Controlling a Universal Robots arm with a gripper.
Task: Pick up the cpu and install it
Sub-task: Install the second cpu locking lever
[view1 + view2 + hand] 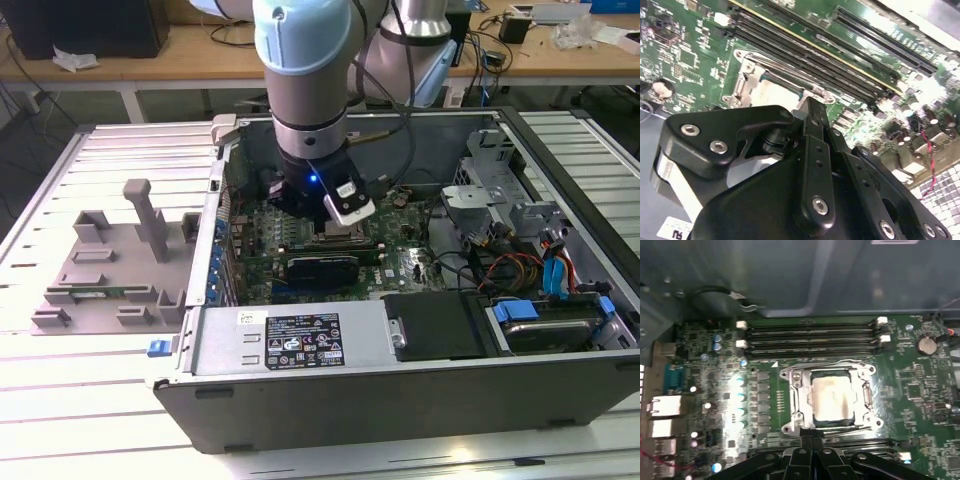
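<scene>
The cpu, a small square chip with a dull silver top, lies flat inside the motherboard socket, framed by the socket's metal bracket. My gripper hangs just above the socket's near edge, its black fingers drawn together with nothing between them. In the exterior view the gripper reaches down into the open computer case over the middle of the green motherboard. The second wrist view has the gripper dark in the foreground, with the socket's metal frame just past its tip.
Black memory slots run along the far side of the socket. The case walls, a drive cage and loose cables ring the board. A grey tray with upright fixtures lies outside the case at the exterior view's left.
</scene>
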